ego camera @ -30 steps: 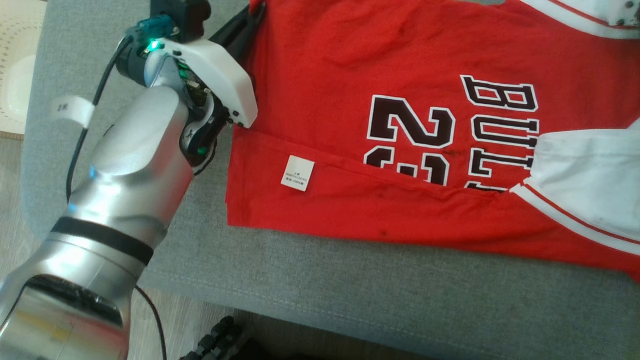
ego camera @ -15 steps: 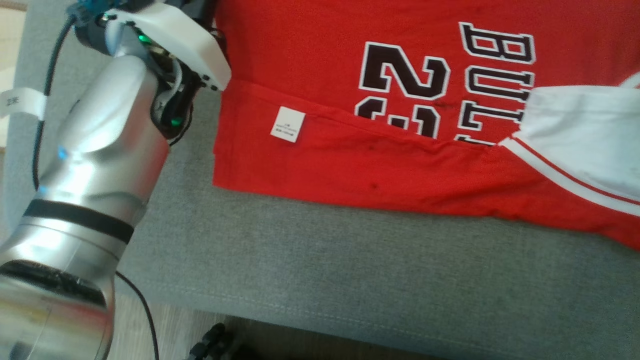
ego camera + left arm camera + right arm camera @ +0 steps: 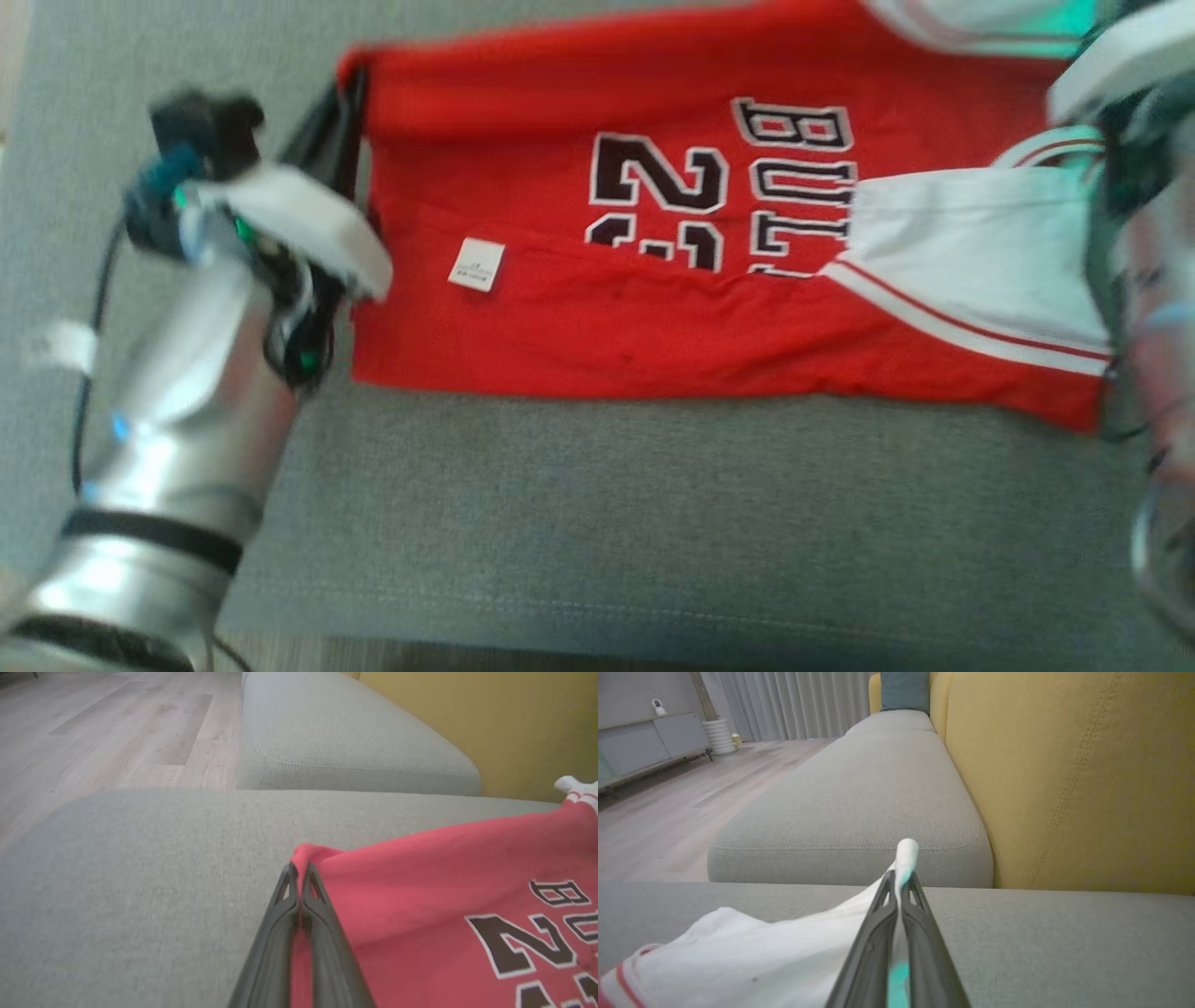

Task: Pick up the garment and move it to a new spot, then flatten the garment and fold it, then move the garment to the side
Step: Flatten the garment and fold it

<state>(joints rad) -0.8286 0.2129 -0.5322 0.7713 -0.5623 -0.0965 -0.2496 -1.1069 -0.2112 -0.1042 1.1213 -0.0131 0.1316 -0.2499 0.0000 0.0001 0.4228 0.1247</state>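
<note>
The garment (image 3: pixel 579 308) is a red jersey with black lettering and white sleeves, lying spread on the grey sofa seat (image 3: pixel 597 523). Its near edge is folded up, showing a white label (image 3: pixel 477 264). My left gripper (image 3: pixel 351 89) is shut on the garment's far left corner; in the left wrist view the closed fingertips (image 3: pixel 299 872) pinch the red hem (image 3: pixel 308 851). My right gripper (image 3: pixel 901 877) is shut on the white sleeve (image 3: pixel 784 952), a bit of which sticks out past the tips. My right arm (image 3: pixel 1153 280) stands at the garment's right end.
A yellow backrest (image 3: pixel 1064 765) rises behind the seat. A second grey cushion (image 3: pixel 859 798) continues the sofa beyond the one I work on. Wooden floor (image 3: pixel 117 732) lies past the sofa's edge. The seat's front edge (image 3: pixel 560 616) runs along the bottom of the head view.
The head camera has swung, so the garment's far edge and my right arm have come into the picture. My left gripper keeps its hold on the left corner.
</note>
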